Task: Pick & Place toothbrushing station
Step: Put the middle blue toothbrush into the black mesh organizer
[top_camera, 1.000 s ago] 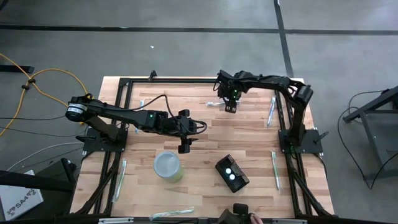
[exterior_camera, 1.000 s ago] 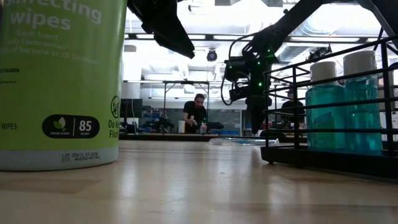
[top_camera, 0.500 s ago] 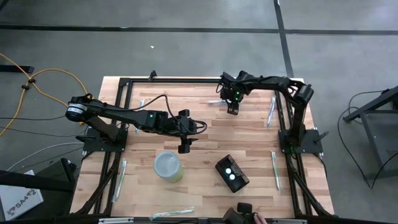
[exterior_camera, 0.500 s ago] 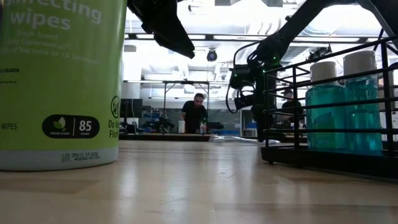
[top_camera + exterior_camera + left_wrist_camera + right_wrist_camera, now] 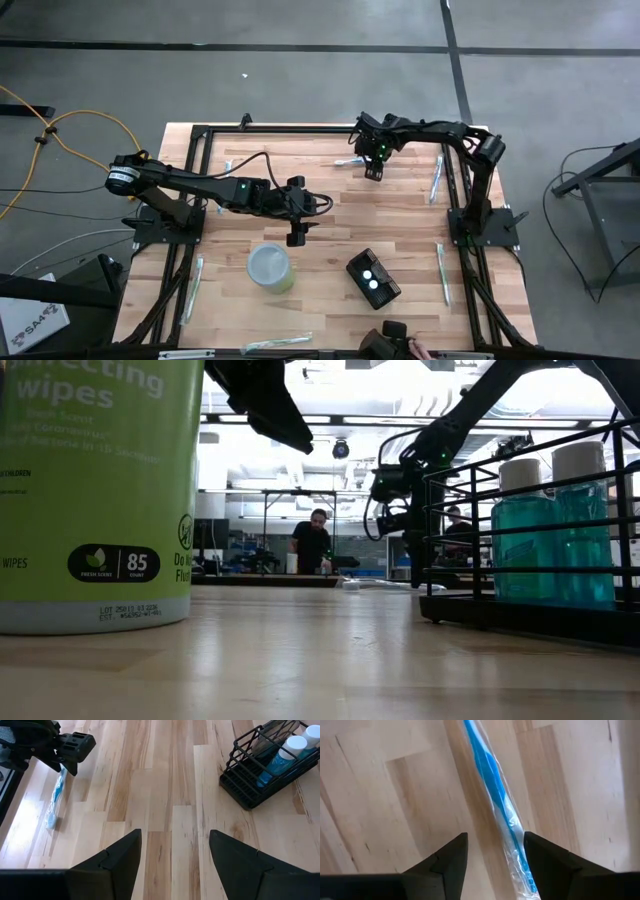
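Flanking black rack (image 5: 373, 279): wipes tub (image 5: 270, 268)

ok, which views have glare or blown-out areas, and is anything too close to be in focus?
Low view: ceiling lights behind are blown out, so both arms read as silhouettes; the wipes canister is close, cropped and soft. Right wrist view: the wrapped blue toothbrush looks soft, with sheen on its wrapper. Left wrist view: bright glare on the table near the same toothbrush. High view: evenly lit.

Even bright overhead light, soft shadows (backlit low view)
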### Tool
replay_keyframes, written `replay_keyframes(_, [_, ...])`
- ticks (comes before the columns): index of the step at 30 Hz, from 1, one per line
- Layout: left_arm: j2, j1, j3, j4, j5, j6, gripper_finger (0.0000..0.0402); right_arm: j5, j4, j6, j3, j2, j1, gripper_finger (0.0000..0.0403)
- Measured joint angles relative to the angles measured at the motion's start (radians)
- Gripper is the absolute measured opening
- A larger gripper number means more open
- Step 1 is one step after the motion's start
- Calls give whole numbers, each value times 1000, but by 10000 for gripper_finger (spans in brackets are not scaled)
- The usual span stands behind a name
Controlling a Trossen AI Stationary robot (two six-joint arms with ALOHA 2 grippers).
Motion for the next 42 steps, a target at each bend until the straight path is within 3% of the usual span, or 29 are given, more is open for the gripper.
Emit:
replay_keyframes(16, [0,0,0,0,-1,-4,226,-35,-51,7,0,0,0,11])
replay_keyframes(30, [0,0,0,0,-2,-9,226,-43,-55,68,0,-14,1,2])
replay_keyframes(42, [0,0,0,0,-2,-11,226,-79,-84,242,0,-231,77,2])
